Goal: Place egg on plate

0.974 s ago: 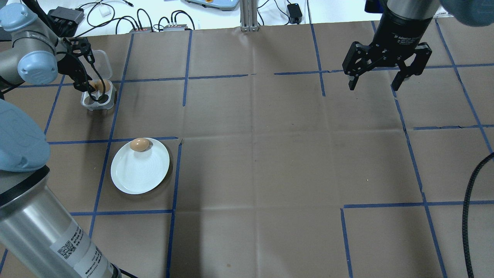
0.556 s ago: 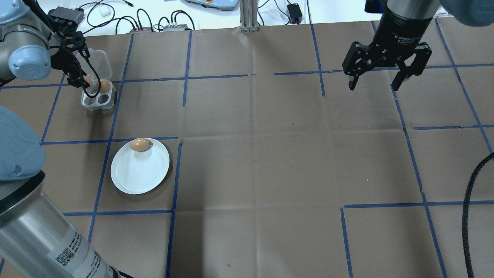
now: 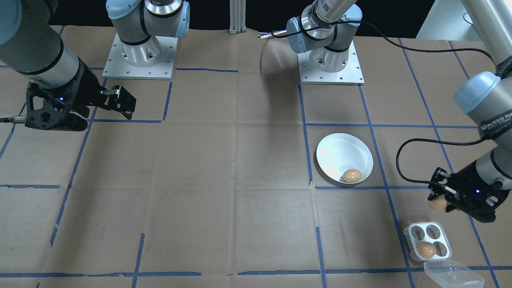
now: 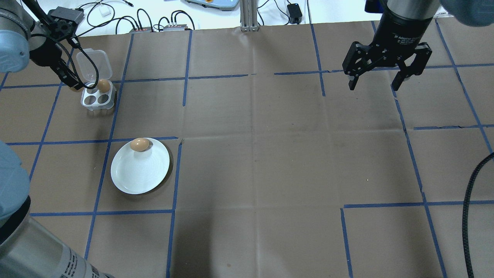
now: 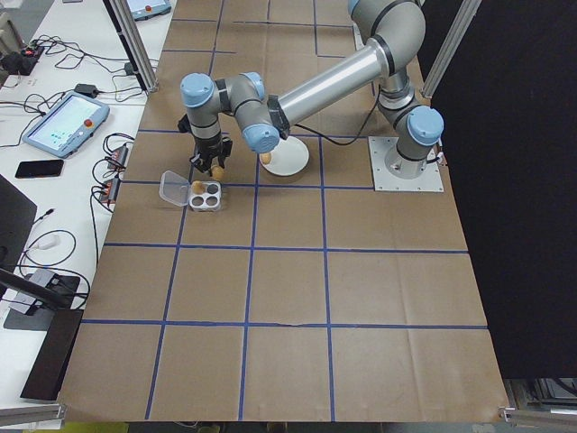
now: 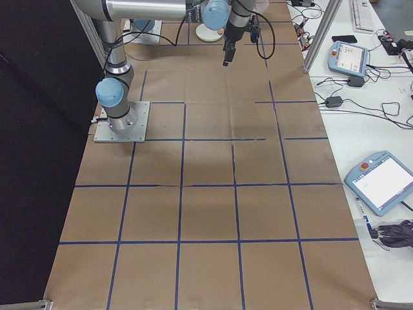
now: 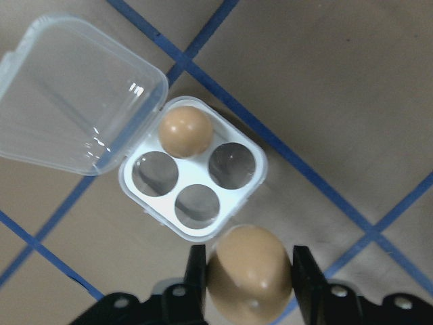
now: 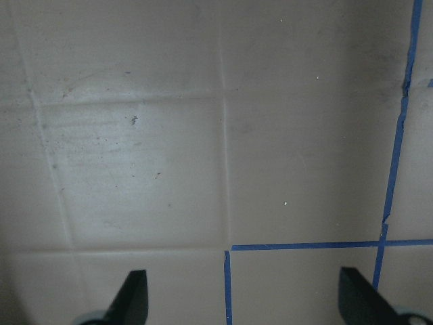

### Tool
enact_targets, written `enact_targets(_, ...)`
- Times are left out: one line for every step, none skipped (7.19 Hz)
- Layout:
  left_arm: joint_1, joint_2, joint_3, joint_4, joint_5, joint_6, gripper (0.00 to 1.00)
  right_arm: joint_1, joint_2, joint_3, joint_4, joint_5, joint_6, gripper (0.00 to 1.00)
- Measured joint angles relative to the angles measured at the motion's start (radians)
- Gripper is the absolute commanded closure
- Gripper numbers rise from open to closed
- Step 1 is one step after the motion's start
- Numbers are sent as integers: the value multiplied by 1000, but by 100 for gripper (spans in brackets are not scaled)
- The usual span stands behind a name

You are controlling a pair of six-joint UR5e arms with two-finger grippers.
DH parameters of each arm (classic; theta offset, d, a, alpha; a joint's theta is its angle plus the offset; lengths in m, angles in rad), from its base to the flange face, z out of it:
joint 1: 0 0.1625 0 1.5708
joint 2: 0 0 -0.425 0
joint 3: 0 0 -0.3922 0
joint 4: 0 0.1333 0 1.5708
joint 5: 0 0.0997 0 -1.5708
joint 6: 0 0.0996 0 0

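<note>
Egg (image 7: pixel 249 272) number two is now up out of the tray (image 7: pixel 193 181), squeezed tight in our left end effector (image 7: pixel 247 284). A second ago it was still down in its cup. Next we carry it to the plate (image 4: pixel 135 175), where one egg (image 4: pixel 139 144) already sits. Our right end effector (image 4: pixel 376 82) hangs wide apart, far away.
</note>
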Motion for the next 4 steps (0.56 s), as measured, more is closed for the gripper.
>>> enact_targets(-37,62,-85,-2,1,-196,68,0,0,0,0,0,0,0)
enact_targets(-84,123,-172,0,-1,-396,68,0,0,0,0,-1,0,0)
enact_targets(-128,177,-258,5,-4,-565,68,0,0,0,0,-1,0,0)
enact_targets(-159,216,-349,26,-6,-688,68,0,0,0,0,0,0,0)
